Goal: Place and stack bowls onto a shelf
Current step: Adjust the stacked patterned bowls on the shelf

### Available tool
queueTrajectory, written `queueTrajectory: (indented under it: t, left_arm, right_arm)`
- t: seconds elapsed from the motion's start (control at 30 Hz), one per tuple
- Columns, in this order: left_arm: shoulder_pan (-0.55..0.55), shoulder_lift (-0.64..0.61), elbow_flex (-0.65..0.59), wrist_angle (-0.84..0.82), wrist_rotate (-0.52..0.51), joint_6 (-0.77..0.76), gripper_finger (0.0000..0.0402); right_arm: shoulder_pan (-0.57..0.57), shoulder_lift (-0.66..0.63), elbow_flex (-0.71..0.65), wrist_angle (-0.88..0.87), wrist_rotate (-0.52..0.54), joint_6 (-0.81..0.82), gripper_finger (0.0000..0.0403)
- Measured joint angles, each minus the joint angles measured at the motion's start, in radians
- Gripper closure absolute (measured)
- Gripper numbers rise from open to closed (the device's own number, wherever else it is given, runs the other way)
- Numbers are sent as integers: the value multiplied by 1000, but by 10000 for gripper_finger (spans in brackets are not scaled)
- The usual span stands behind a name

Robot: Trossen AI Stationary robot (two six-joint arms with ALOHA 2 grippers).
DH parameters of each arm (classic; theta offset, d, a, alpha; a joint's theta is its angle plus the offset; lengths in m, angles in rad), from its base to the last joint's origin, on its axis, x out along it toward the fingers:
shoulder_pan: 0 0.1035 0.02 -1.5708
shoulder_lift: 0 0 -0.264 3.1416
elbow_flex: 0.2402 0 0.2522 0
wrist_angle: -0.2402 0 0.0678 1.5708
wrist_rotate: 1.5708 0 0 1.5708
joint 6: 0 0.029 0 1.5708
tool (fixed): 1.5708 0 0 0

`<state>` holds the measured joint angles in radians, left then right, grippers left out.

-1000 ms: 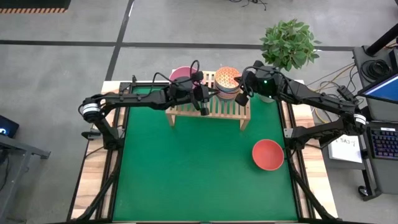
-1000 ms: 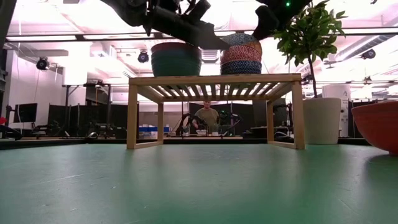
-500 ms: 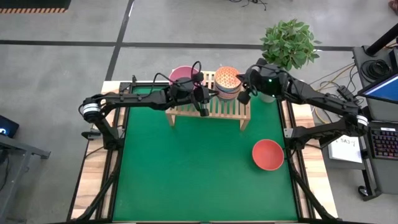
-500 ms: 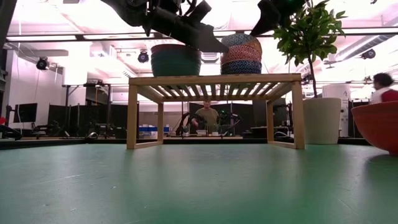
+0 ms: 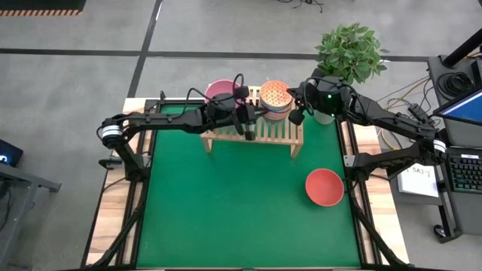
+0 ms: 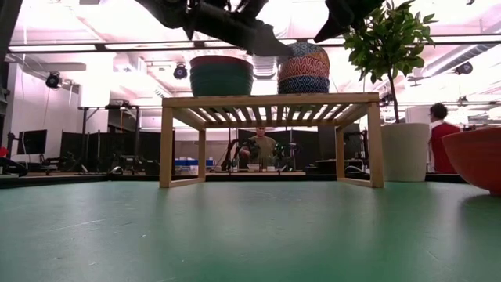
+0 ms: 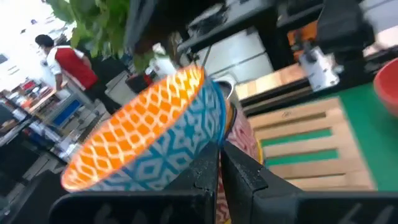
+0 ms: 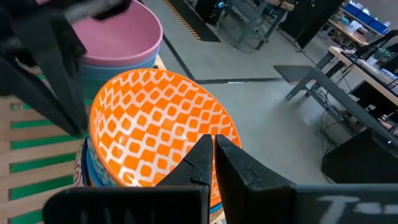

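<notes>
Two stacks: on the shelf (image 5: 252, 132); pink bowl (image 5: 219, 90) tops one, orange patterned bowl (image 5: 275, 94) tops the other.
Change: the right gripper (image 5: 295, 110) has risen slightly beside the orange patterned bowl since a second ago; that bowl still rests on its stack.
Left gripper (image 5: 246, 113): beside the patterned stack, fingers closed, holding nothing.
Right fingers: closed, empty.
Remaining: red bowl (image 5: 324, 187) still on the green surface (image 5: 226, 203), likely next.

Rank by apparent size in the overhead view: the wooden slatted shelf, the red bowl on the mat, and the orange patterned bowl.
1. Light-wood slatted shelf
2. Plain red bowl
3. Orange patterned bowl, though it sits higher, nearer the camera
</notes>
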<state>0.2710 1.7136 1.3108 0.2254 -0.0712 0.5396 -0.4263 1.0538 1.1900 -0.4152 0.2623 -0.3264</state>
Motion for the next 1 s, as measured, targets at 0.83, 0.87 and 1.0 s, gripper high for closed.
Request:
queueTrajectory:
  t: [0.83, 0.87, 1.0]
  left_arm:
    - [-31, 12, 142, -239, -66, 8, 400]
    - [-31, 6, 148, -244, -67, 11, 400]
    - [-31, -8, 169, -251, -67, 32, 400]
  right_arm:
    - [-67, 1, 34, -52, 1, -7, 394]
    - [-79, 1, 34, -54, 1, -7, 394]
    - [-124, 8, 34, -95, -18, -6, 394]
